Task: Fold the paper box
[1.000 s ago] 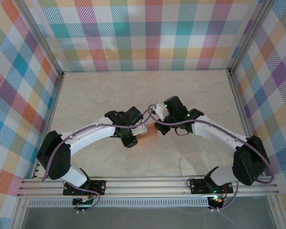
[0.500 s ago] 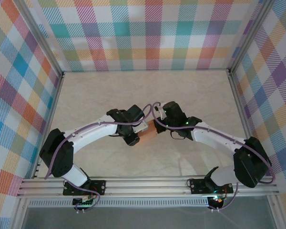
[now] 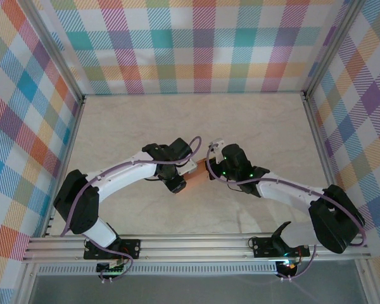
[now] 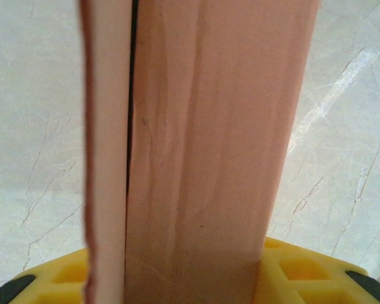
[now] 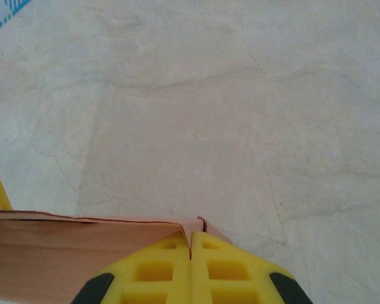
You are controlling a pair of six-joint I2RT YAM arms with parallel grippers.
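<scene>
Box (image 4: 221, 139) held between both arms, left gripper (image 3: 189, 170) clamped on one end, right gripper (image 5: 190, 244) pinching its thin edge

From above, the arms (image 3: 123, 172) hid most of the box (image 3: 198, 175). At the left wrist, box and left fingers (image 4: 297, 278) ran off the frame's lower edge.

Bright, even, diffuse light; shadows on the tabletop (image 3: 253, 126) are faint. Left wrist view: pale glare streak at two o'clock.
</scene>
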